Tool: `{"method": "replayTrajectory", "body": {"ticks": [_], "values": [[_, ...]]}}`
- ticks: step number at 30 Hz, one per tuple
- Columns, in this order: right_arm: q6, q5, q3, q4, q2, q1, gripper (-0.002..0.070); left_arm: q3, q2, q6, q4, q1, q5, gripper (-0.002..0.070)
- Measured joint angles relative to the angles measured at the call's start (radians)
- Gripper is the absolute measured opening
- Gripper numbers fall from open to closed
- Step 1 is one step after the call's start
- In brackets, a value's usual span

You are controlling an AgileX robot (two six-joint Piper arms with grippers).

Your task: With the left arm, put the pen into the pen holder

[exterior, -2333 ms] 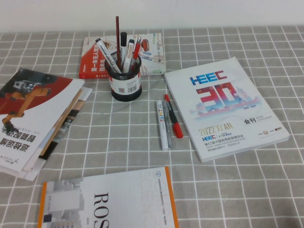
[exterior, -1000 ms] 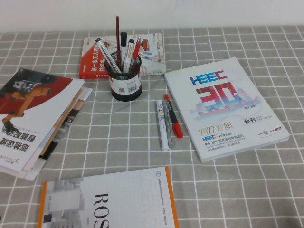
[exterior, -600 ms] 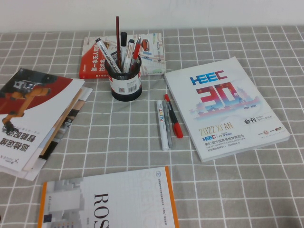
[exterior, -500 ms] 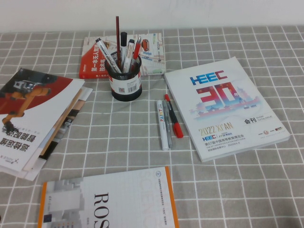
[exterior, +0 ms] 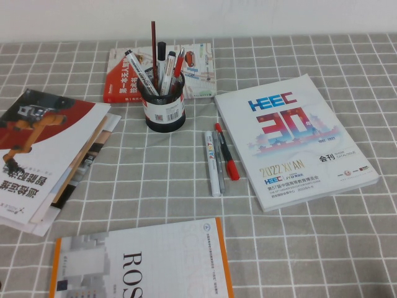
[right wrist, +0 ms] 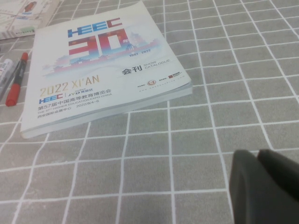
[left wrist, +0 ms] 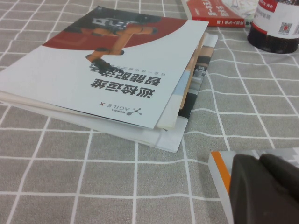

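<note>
The pen holder [exterior: 165,112], a black mesh cup with a white barcode label, stands at the back centre of the table; its base also shows in the left wrist view [left wrist: 275,29]. Several pens stand in it. Among them the pen [exterior: 140,72], white-barrelled with a black cap, leans to the left. A bit of my right arm shows at the bottom right of the high view. My left gripper [left wrist: 259,158] is shut and empty, low over the corner of an orange-edged book [left wrist: 218,164]. My right gripper [right wrist: 258,153] is shut and empty above bare cloth.
A white marker with coloured print [exterior: 212,162] and a red pen [exterior: 226,152] lie beside a large HEEC catalogue [exterior: 291,139]. A stack of magazines [exterior: 49,155] lies at the left. A red-and-white book [exterior: 124,81] sits behind the holder. The orange-edged book [exterior: 142,261] is at the front.
</note>
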Motion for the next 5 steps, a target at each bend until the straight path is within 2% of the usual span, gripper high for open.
{"method": "replayTrajectory", "body": {"ticks": [5], "values": [[0.000, 0.000, 0.000, 0.000, 0.000, 0.000, -0.0013, 0.000, 0.000, 0.000, 0.000, 0.000, 0.000, -0.0001]]}}
